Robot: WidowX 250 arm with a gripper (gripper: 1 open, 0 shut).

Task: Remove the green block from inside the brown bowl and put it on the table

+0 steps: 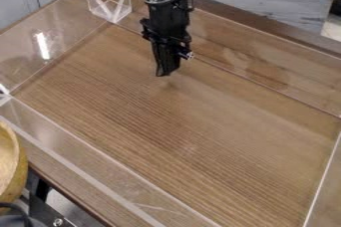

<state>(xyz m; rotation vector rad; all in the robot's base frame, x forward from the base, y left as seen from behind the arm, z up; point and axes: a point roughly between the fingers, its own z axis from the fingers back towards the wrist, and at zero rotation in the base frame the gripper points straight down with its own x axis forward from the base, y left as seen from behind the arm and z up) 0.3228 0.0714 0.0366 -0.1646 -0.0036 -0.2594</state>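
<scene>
Wood-grain table (186, 131), walled in clear acrylic; tan bowl rim (11, 161) at eight o'clock; black gripper (164, 71) at twelve, pinched tight, empty.

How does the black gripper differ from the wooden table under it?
The gripper is black, narrow and upright, pointing straight down; the table is medium-brown wood grain, broad and flat. The gripper is shut with nothing visible in it, while the table is bordered by clear acrylic walls. No green block shows on either.
</scene>
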